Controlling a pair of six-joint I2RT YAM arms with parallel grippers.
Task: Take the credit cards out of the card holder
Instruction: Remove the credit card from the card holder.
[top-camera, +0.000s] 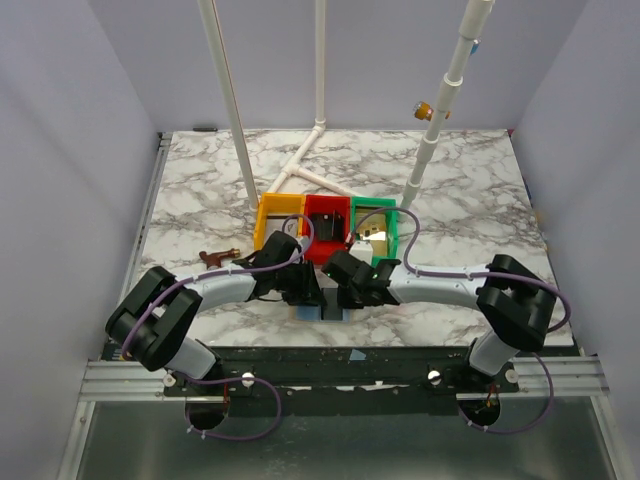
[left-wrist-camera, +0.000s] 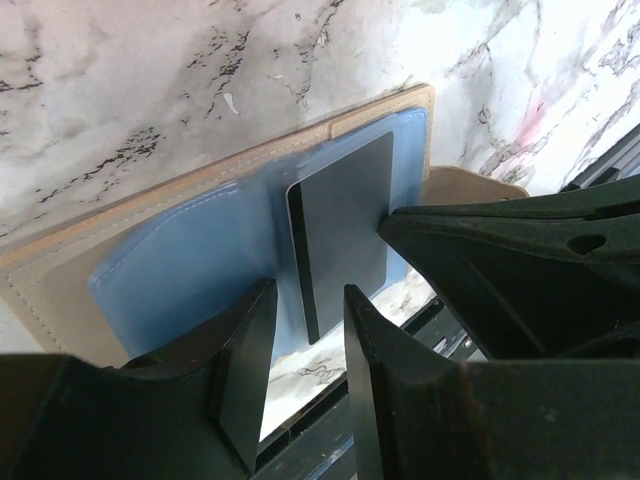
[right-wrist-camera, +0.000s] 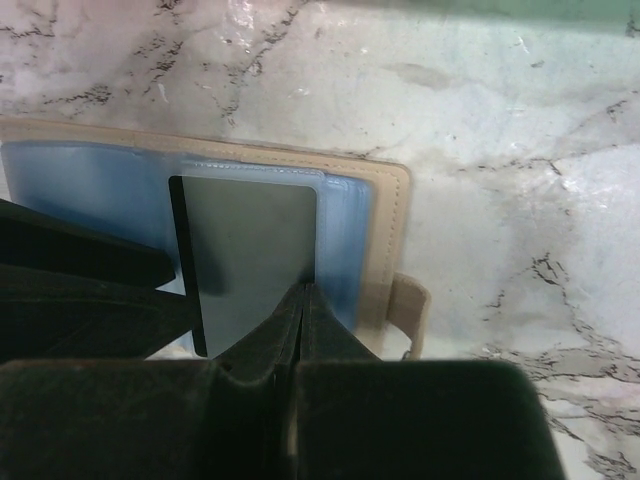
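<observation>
The card holder (left-wrist-camera: 180, 270) lies open at the table's near edge, blue pockets facing up inside a tan border (right-wrist-camera: 385, 230). A dark grey credit card (left-wrist-camera: 340, 235) sticks partway out of one blue pocket and also shows in the right wrist view (right-wrist-camera: 245, 250). My left gripper (left-wrist-camera: 305, 310) is open, its fingers either side of the card's lower corner. My right gripper (right-wrist-camera: 305, 290) is shut, its joined tips against the card's right edge. In the top view both grippers (top-camera: 305, 290) (top-camera: 350, 290) meet over the holder (top-camera: 308, 313). A shiny gold-tan card (top-camera: 375, 232) lies in the green tray.
Yellow (top-camera: 268, 215), red (top-camera: 322, 207) and green (top-camera: 392, 222) trays stand just behind the grippers. A chunky black object (top-camera: 333, 232) is in the red one. A small brown object (top-camera: 215, 258) lies to the left. White poles rise at the back. The table's front rail is just below the holder.
</observation>
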